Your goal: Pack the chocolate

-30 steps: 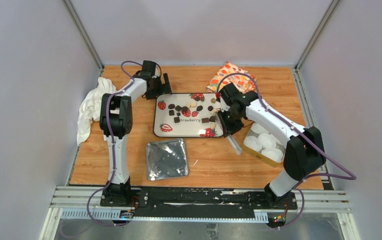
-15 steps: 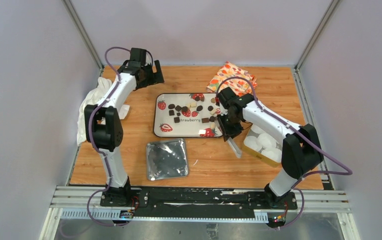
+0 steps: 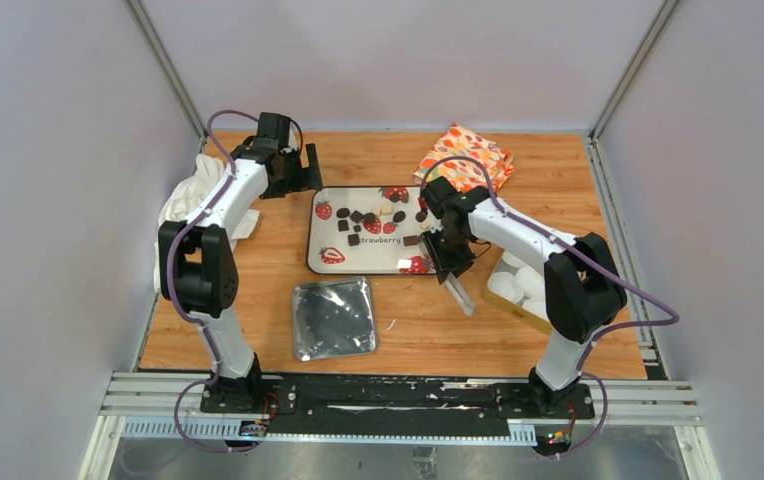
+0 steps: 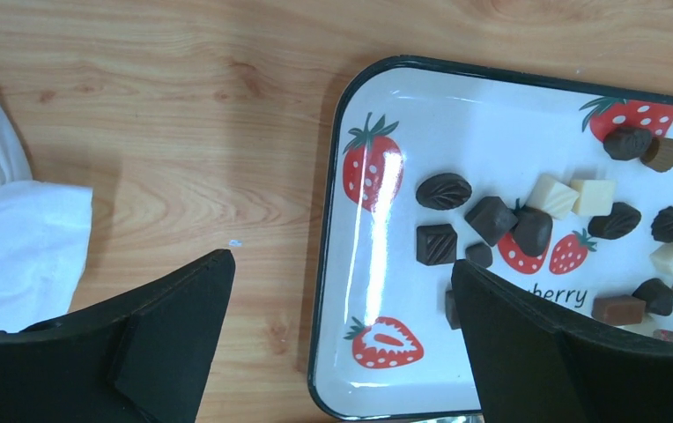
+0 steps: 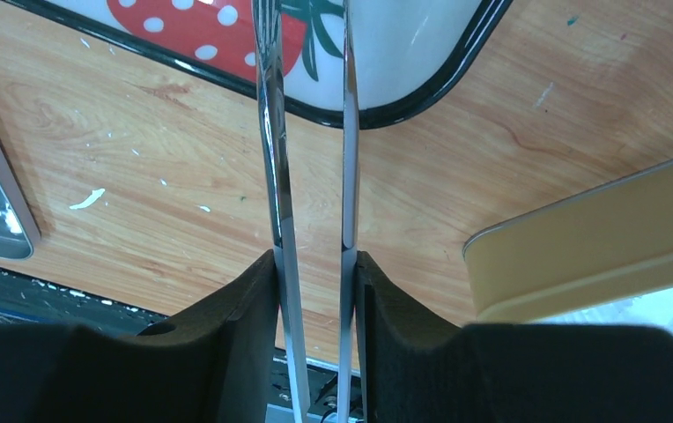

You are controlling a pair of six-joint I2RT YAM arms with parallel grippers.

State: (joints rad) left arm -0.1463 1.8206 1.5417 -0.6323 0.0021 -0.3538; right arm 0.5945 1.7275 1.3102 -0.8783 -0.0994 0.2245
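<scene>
Looking down from the top camera, you see the left arm folded up along the table's left side. Its left claw (image 3: 303,172) hangs spread wide by the far-left corner of the tray (image 3: 310,250), gripping nothing. The right arm bends inward, and the right claw (image 3: 448,255) sits at the tray's near-right corner, clamped on tongs (image 3: 461,293) whose free end sticks out toward the near edge. The chocolate (image 3: 378,222) lies scattered over the tray's far half.

On the left wrist view, your left claw (image 4: 342,282) gapes. One finger is above wood and the other above the tray (image 4: 337,123), with chocolate (image 4: 491,220) loose beyond them.

On the right wrist view, the right claw (image 5: 315,264) presses both blades of the tongs (image 5: 271,132). The blades stand slightly apart and cross the rim of the tray (image 5: 403,110).
</scene>
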